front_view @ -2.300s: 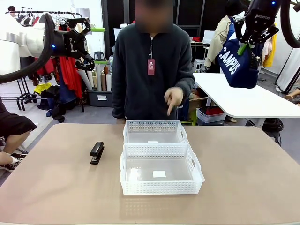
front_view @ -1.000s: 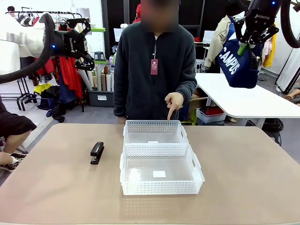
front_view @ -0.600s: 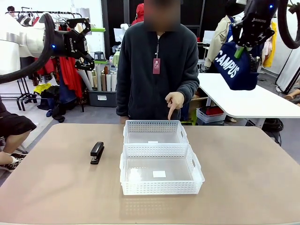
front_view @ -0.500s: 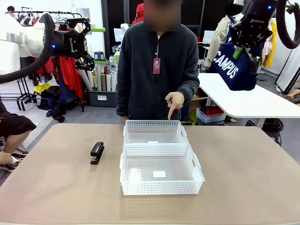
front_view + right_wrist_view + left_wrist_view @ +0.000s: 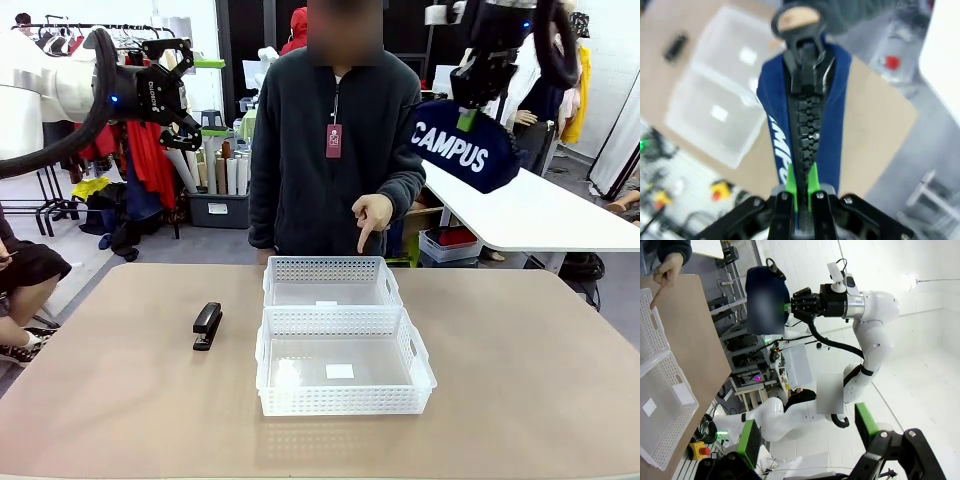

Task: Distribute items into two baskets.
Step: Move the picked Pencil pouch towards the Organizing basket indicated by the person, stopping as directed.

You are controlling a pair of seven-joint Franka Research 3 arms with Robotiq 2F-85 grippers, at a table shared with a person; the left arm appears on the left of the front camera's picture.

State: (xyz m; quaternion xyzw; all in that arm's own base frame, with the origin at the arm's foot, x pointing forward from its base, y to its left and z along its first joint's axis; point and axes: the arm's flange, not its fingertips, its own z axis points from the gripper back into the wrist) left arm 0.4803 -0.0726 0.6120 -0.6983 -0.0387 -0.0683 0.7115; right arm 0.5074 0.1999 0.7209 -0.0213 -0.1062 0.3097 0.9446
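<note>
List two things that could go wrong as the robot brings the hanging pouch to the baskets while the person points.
The right end effector pinches the navy pouch only along its zip edge, high above the table; hanging loose, it might swing or slip free.
The person's hand points down just above the far basket's rim; lowering the pouch there might hit it.

A navy zip pouch (image 5: 462, 152) lettered "CAMPUS" hangs from the right pincer (image 5: 465, 118), pinched at its zipper edge high above the counter (image 5: 120, 400). Well below and left of that pincer, the white lattice-sided near basket (image 5: 345, 398) touches the far basket (image 5: 325, 268). A black stapler (image 5: 207, 326) lies flat, farther left.
</note>
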